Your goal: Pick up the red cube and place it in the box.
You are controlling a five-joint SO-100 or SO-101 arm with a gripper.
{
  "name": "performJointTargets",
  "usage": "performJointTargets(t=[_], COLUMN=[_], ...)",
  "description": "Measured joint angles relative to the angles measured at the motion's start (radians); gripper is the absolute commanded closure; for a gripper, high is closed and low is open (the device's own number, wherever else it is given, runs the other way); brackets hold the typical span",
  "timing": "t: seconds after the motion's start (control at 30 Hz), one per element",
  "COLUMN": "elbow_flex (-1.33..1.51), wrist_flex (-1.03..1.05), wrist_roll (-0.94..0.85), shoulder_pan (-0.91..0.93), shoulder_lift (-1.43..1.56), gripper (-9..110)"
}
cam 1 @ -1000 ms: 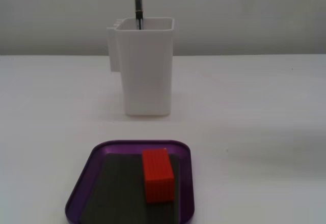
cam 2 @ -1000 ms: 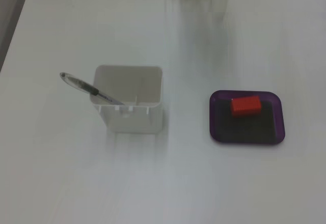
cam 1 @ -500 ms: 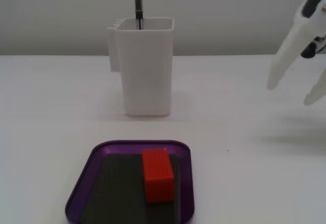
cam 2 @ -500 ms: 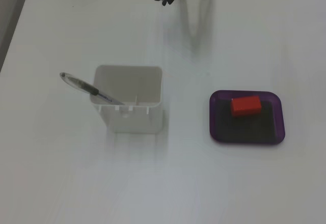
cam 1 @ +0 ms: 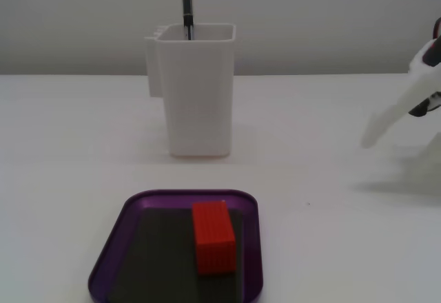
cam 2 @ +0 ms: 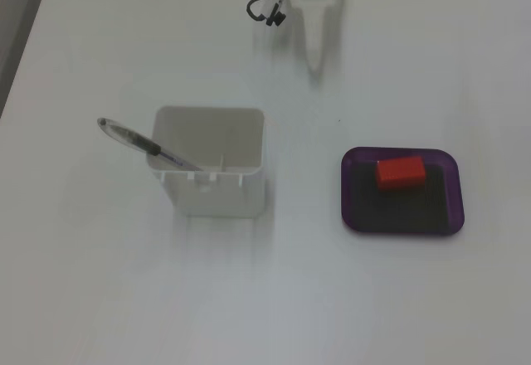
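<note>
Red cube [cam 1: 213,237] in box [cam 1: 110,248], well apart from jaws, grip state unreadable.

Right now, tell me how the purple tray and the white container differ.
The purple tray is shallow and flat; the white container is tall with high walls. The tray holds the red cube; the container holds a pen. Both are rectangular, open-topped, and rest on the white table.

Pincer [cam 2: 315,60] empty, low above table.
</note>
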Motion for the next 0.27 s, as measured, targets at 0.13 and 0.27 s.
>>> performJointTargets(t=[0.13,0.27], elbow_flex=[0.031,0.037], wrist_flex=[0.040,0.052], wrist_roll=[0.000,0.000], shoulder_pan=[-0.002,-0.003], shoulder_lift=[0.067,0.072], gripper=[86,87])
